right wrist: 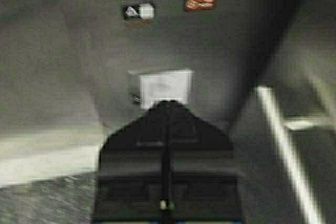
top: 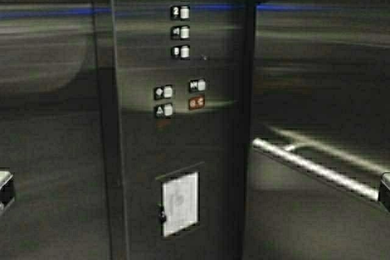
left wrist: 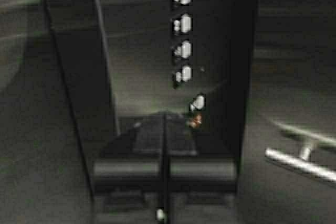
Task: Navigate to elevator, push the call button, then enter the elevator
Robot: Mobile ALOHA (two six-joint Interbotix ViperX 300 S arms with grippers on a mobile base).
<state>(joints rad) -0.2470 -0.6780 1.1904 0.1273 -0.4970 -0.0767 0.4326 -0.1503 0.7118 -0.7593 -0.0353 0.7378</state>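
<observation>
Elevator (top: 61, 150) cab fills the high view – robot is inside, facing the button panel (top: 183, 89), handrail (top: 317, 172) to its right. Call button not visible. Both grippers, left (left wrist: 164, 129) and right (right wrist: 167, 116), pressed together, holding nothing. Judgement: entry about done – creep forward, keep arms tucked off panel. No containers.

Handrail (top: 317, 168) — cut off rightward

Black wedge-shaped left gripper (left wrist: 164, 121), matching right gripper (right wrist: 167, 109)
</observation>
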